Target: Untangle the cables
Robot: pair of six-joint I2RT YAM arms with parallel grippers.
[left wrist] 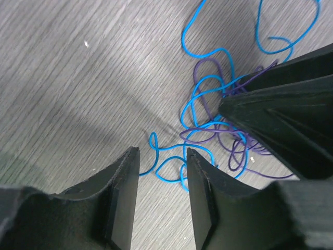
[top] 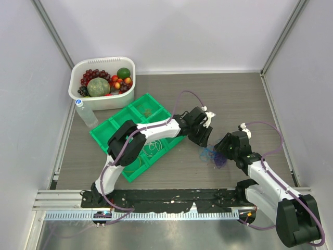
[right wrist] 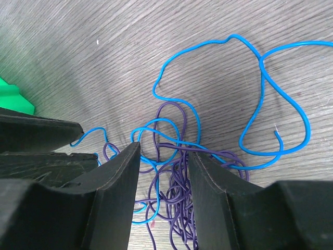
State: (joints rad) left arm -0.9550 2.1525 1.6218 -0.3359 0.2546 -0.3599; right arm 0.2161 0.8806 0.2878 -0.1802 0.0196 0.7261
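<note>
The cables lie as a tangle of a blue cable [right wrist: 260, 67] and a purple cable [right wrist: 179, 200] on the wooden table, seen small in the top view as the tangle [top: 214, 156]. My right gripper [right wrist: 165, 150] [top: 222, 151] stands open over the heap, its fingers either side of the bunched purple strands without pinching them. My left gripper [left wrist: 163, 151] [top: 204, 139] comes in from the tangle's left and is open. Blue cable lies between its fingers [left wrist: 125, 198], and a blue loop [left wrist: 169, 166] sits just past their tips. The two grippers stand very close together.
A green compartment tray [top: 106, 133] under the left arm holds other thin cable loops [top: 151, 148]. Behind it stand a white basin of fruit [top: 102, 63] and a clear bottle [top: 86, 114]. The tray's corner [right wrist: 13, 96] shows in the right wrist view.
</note>
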